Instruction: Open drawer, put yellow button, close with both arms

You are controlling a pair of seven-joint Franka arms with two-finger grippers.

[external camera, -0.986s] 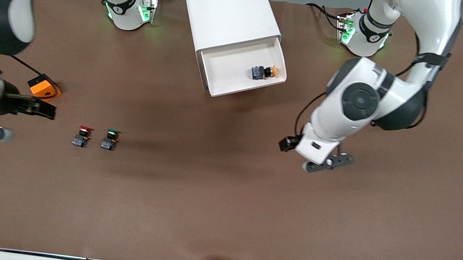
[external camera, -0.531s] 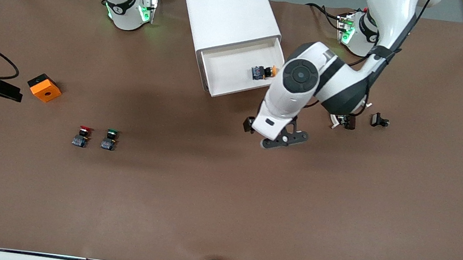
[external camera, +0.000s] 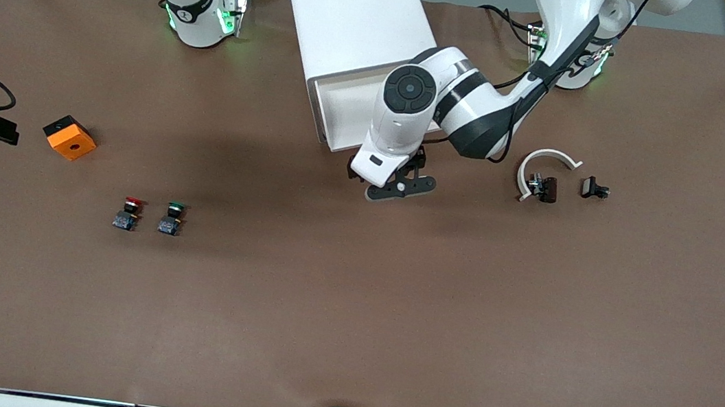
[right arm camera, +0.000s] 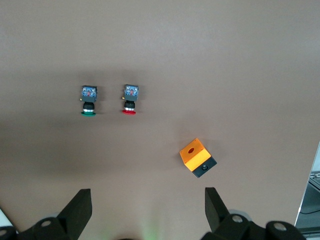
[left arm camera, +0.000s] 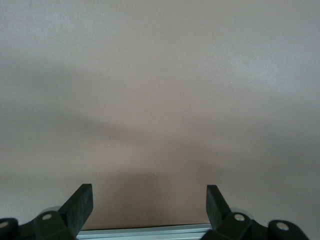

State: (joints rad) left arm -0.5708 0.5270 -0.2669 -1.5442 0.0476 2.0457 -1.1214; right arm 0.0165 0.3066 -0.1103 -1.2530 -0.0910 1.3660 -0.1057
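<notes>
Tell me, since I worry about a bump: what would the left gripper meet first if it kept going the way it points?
Probably just the bare table. The left gripper, open, shows only brown surface ahead; the open drawer sits beside it, not in line.

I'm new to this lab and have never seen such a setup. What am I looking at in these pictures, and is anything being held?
Two white robot arms work at a brown table. One picture looks down from a high camera facing them; the other two come from cameras on each wrist. The left gripper hangs open over bare table in front of the open drawer of a white cabinet. The right gripper, also open, waits above the orange box, red button and green button. Nothing is held.
</notes>
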